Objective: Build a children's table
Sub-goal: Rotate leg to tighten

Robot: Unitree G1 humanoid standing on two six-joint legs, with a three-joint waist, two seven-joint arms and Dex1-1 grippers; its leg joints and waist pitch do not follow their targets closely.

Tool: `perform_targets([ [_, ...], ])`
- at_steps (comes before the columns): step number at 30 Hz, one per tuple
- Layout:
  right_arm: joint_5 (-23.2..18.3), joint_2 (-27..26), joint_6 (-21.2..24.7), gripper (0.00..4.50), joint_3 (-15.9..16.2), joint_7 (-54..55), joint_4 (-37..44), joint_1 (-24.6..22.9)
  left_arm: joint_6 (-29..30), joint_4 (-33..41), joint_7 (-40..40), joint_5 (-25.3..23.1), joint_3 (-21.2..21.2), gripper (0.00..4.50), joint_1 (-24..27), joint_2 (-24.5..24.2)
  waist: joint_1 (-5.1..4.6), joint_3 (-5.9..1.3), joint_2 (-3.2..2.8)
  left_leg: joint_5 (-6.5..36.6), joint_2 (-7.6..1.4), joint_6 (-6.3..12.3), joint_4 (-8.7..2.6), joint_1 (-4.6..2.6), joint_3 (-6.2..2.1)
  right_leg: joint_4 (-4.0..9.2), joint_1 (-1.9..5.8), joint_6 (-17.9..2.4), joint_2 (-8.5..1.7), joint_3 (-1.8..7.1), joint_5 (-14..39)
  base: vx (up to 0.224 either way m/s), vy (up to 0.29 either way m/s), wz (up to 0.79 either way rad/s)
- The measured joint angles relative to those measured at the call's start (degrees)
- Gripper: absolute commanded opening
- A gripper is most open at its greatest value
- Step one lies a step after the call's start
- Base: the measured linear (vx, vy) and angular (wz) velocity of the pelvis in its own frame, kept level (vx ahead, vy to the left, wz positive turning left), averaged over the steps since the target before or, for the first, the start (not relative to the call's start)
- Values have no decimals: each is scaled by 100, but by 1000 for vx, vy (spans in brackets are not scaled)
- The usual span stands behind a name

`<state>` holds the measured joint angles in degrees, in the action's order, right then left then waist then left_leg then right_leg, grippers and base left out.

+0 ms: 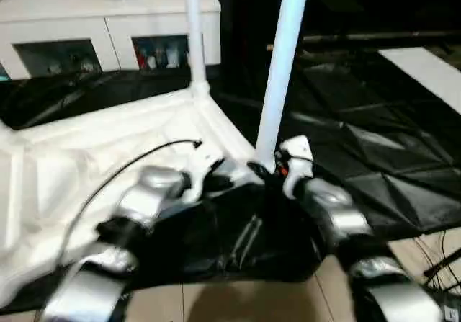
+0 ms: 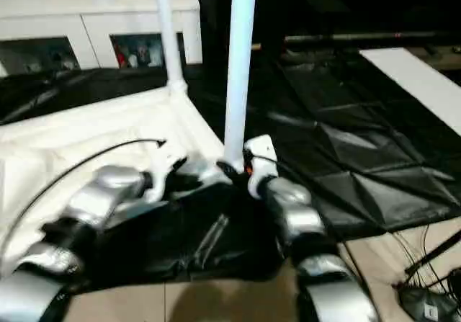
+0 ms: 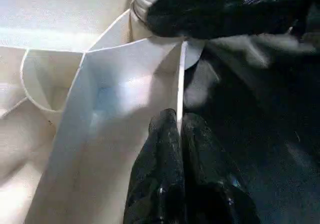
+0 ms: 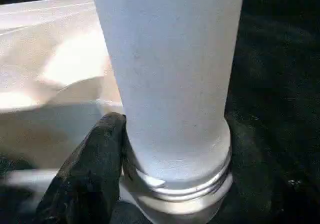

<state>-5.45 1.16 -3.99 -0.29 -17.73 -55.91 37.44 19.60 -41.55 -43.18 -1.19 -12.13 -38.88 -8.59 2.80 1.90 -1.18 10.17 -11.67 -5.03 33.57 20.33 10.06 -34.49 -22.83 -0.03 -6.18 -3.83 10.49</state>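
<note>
The children's table lies upside down on the black-draped work table, its white top filling the scene from about 9 o'clock to the centre, ribbed underside up. Two white legs stand upright in corner sockets: the far leg at 12 o'clock and the near leg at roughly 1 o'clock, rising from the corner nearest the robot.

The right gripper straddles the base of that near leg just above its threaded collar. One black finger lies against the tube's side and the other is a dark shape on its far side, with the jaws closed around the leg. This placement suits turning or steadying the leg in its socket.

The left gripper is pinched closed on the thin upright rim of the top, right beside that same corner, most likely to brace the top against the twisting.

Outward, the black cloth is creased and drapes over the table's front edge at 6 o'clock, above a pale tiled floor. A white cabinet with open shelves stands at 11 o'clock, and a white panel lies at 2 o'clock.
</note>
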Motion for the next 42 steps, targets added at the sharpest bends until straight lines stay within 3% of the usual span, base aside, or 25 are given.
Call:
perform_targets([
  [6,164,-166,-154,267,-48,854,-326,183,-138,-324,377,-83,-11,0,-160,277,18,-7,-10,1,29,4,-45,1,-4,66,17,1,-8,6,0,0,0,0],
  [7,145,-172,-162,323,-97,837,-332,183,-168,-348,377,-96,-16,0,-172,282,21,-6,-9,1,33,4,-47,2,-5,66,16,1,-11,6,0,0,0,0],
  [16,109,-57,-518,401,-178,371,-411,143,-394,-271,204,-201,-117,0,-131,195,41,0,-3,1,38,5,-103,21,-7,98,-2,0,-11,0,-1,0,0,0],
  [19,415,351,-583,423,146,111,-280,141,-438,-38,13,-210,-206,0,2,57,66,3,-12,0,38,5,-114,23,-6,97,-2,0,-11,0,-4,0,0,0],
  [24,564,907,-736,423,459,-1200,104,14,-484,278,-474,-229,-309,0,136,-205,82,2,-12,-1,31,5,-122,36,-3,70,-5,-8,-8,0,-50,0,0,0],
  [31,-34,1748,-555,423,813,-3988,1229,-521,-626,932,-1718,42,-431,0,491,-971,68,1,-13,-13,-35,43,-91,87,1,47,-21,-4,57,-5,-3,41,-5,-1],
  [36,59,1828,-570,423,1021,-4570,1212,-571,-623,1354,-2569,183,-572,0,713,-1364,152,4,-15,-14,-58,43,-89,94,10,37,-50,-15,78,-11,5,0,0,0],
  [42,32,1889,-519,423,1150,-5060,1319,-572,-437,1551,-2877,256,-693,0,755,-1504,213,9,-7,5,-54,9,-68,86,22,30,-44,-22,78,15,-1,0,0,0],
])
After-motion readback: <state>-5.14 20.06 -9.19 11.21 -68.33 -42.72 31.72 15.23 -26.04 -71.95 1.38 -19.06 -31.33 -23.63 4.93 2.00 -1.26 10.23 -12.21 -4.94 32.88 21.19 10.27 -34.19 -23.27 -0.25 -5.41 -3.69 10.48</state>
